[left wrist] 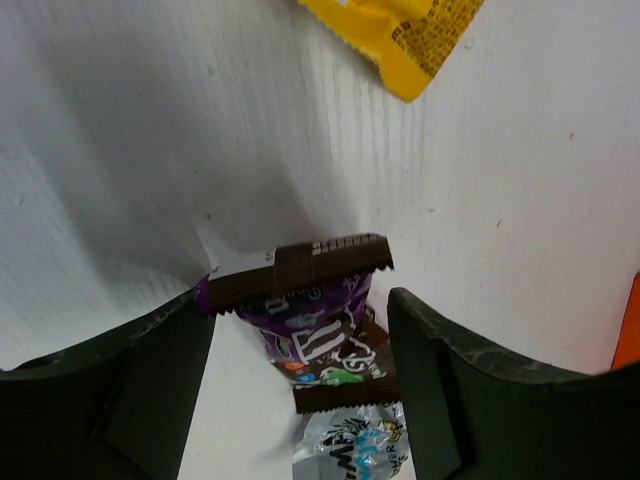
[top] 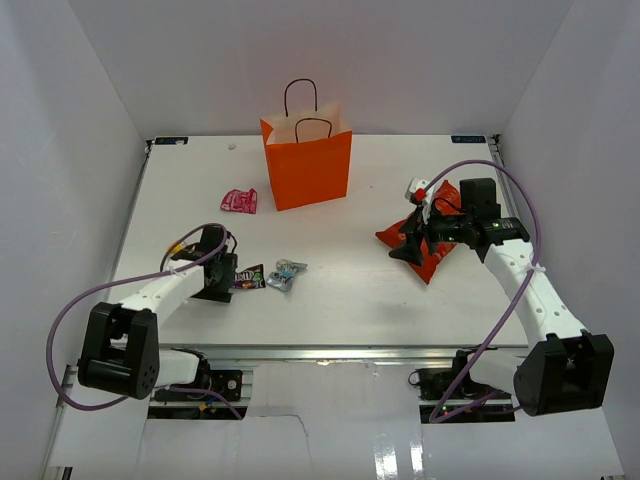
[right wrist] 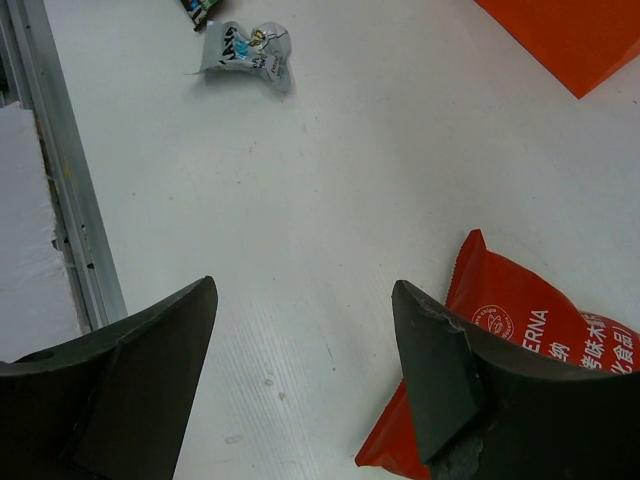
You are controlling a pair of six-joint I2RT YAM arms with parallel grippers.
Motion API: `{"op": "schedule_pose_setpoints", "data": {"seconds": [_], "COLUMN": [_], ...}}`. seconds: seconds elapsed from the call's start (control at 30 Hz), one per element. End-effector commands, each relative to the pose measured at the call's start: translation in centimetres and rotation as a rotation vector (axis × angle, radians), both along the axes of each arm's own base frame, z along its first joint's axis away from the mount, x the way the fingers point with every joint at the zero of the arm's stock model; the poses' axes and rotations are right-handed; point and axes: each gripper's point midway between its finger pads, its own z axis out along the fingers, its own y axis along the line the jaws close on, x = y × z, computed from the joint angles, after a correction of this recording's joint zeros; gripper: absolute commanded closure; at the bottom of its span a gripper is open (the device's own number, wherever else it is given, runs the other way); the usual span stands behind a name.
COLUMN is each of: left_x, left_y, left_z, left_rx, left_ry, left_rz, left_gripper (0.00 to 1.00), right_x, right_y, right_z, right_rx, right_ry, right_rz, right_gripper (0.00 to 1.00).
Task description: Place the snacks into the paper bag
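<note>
The orange paper bag (top: 307,165) stands upright at the back middle of the table. A pink packet (top: 239,201) lies to its left. My left gripper (left wrist: 300,300) is open and low over the table, its fingers on either side of the dark purple packet (left wrist: 320,330). The silver-blue packet (left wrist: 355,445) lies just beyond it, and a yellow packet (left wrist: 400,30) lies further off. My right gripper (right wrist: 305,290) is open with only bare table between its fingers. Its right finger (right wrist: 440,370) overlaps the edge of the red chip bag (right wrist: 530,320).
The white table (top: 340,300) is enclosed by white walls at the left, back and right. A metal rail (right wrist: 60,200) runs along its near edge. A small white and red part (top: 417,188) sits on my right gripper.
</note>
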Motion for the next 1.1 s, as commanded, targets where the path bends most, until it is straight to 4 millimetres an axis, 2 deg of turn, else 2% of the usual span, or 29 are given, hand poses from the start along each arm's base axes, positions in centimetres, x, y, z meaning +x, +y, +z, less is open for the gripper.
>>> {"op": "schedule_pose_setpoints", "data": {"seconds": [0.0, 0.23, 0.3, 0.4, 0.5, 0.57, 0.63, 0.67, 0.73, 0.77, 0.83, 0.87, 0.93, 0.97, 1.0, 1.07], "left_x": [1.3, 2.0, 2.4, 3.2, 4.6, 6.0, 6.9, 7.9, 8.8, 9.8, 11.1, 12.0, 13.7, 14.4, 15.1, 17.2], "left_y": [0.0, 0.1, 0.1, 0.1, -0.1, -0.3, -0.4, -0.5, -0.6, -0.9, -1.3, -1.6, -2.1, -2.2, -2.3, -2.6], "left_z": [0.4, 0.6, 1.3, 3.0, 5.9, 9.0, 11.2, 13.5, 16.4, 19.3, 22.3, 25.5, 28.0, 31.1, 32.4, 33.7], "left_rx": [-0.057, -0.06, -0.052, -0.023, 0.017, 0.062, 0.096, 0.116, 0.171, 0.186, 0.219, 0.226, 0.241, 0.248, 0.251, 0.263], "left_ry": [-0.031, -0.051, -0.082, -0.132, -0.216, -0.313, -0.378, -0.445, -0.531, -0.612, -0.689, -0.761, -0.821, -0.884, -0.914, -0.939], "left_rz": [0.05, 0.0, -0.031, -0.085, -0.178, -0.259, -0.31, -0.331, -0.403, -0.415, -0.456, -0.456, -0.474, -0.464, -0.462, -0.457], "left_gripper": [0.21, 0.52, 0.62, 0.69, 0.74, 0.78, 0.8, 0.8, 0.82, 0.82, 0.83, 0.83, 0.83, 0.84, 0.85, 0.85], "right_x": [0.1, 0.2, 0.2, 0.1, 0.1, 0.0, 0.1, 0.1, 0.2, 0.3, 0.3, 0.3, 0.2, 0.1, 0.1, -0.1], "right_y": [0.4, 0.5, 0.5, 0.5, 0.5, 0.6, 0.6, 0.6, 0.6, 0.6, 0.6, 0.6, 0.6, 0.6, 0.6, 0.6], "right_z": [1.3, 1.7, 1.7, 1.6, 1.6, 1.7, 1.7, 1.7, 1.8, 1.8, 1.9, 1.9, 1.9, 1.9, 1.9, 1.9], "right_rx": [0.043, 0.054, 0.054, 0.056, 0.056, 0.057, 0.057, 0.058, 0.056, 0.058, 0.059, 0.06, 0.063, 0.063, 0.064, 0.065], "right_ry": [-0.023, -0.018, -0.016, -0.013, -0.015, -0.015, -0.016, -0.015, -0.019, -0.023, -0.025, -0.025, -0.023, -0.025, -0.028, -0.028], "right_rz": [0.016, 0.01, 0.01, 0.01, 0.01, 0.011, 0.011, 0.011, 0.01, 0.01, 0.009, 0.008, 0.009, 0.009, 0.009, 0.01], "right_gripper": [0.23, 0.23, 0.23, 0.23, 0.23, 0.23, 0.23, 0.23, 0.23, 0.23, 0.23, 0.23, 0.23, 0.23, 0.23, 0.23]}}
